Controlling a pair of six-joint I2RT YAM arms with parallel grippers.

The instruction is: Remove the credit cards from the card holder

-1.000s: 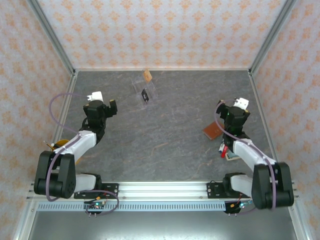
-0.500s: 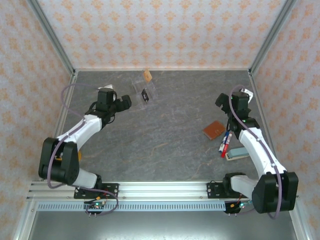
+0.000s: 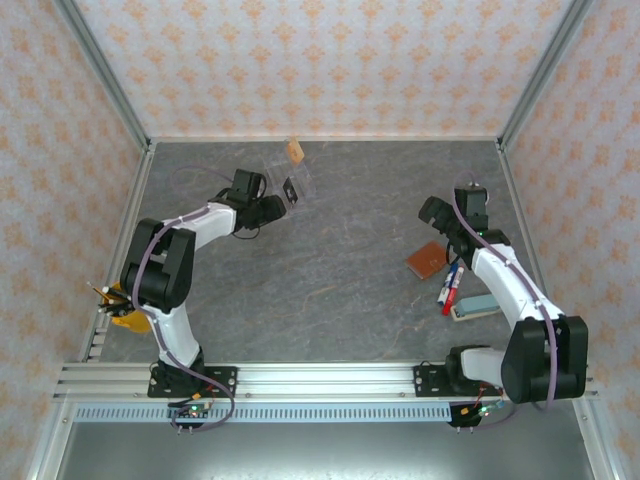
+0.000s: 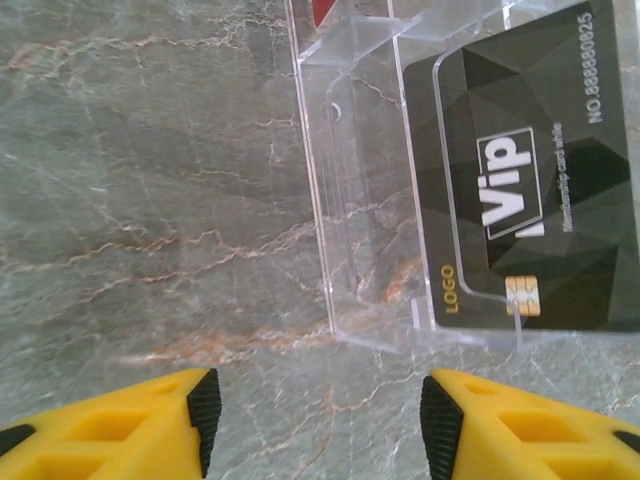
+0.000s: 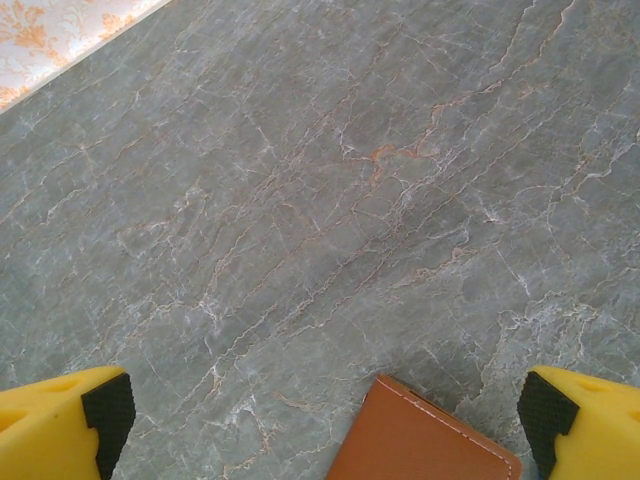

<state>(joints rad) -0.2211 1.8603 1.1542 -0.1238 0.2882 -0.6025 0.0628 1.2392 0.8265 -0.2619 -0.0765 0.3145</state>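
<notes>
Nearest you, at about 4 o'clock from the middle of the table [image 3: 330,290], a blue-grey block [image 3: 472,307] lies with some pens [image 3: 450,285] just beside it on its 11 o'clock side. At 8 o'clock a yellow object [image 3: 125,310] sits half hidden by the left arm, too covered to name.

Just beyond the pens a brown wallet [image 3: 427,260] lies flat and closed. Your right gripper [image 5: 324,410] hangs at the wallet's 12 o'clock side with its jaws wide open and nothing in them. In the right wrist view the wallet's stitched corner lies in the gap, touching neither finger.

Farther out, at about 11 o'clock from the table's middle, your left gripper [image 4: 318,420] sits just beside the card holder [image 4: 350,200], a clear plastic stand, on its 8 o'clock side. The jaws stand partly open with only bare table between the fingertips. The holder's near edge is just ahead of them, untouched.

The black card [image 4: 520,170] rests in the holder's right-hand slot, printed face toward the left wrist camera. Its long axis runs straight away from the gripper, toward 12 o'clock in that view, as do the holder's walls. The chip and "LOGO" end is nearest the fingers and the number is at the far end.

A sliver of red [image 4: 322,10] shows at the holder's far end; you cannot tell what it is. Farthest of all, a tan-orange card [image 3: 295,150] stands on edge.
</notes>
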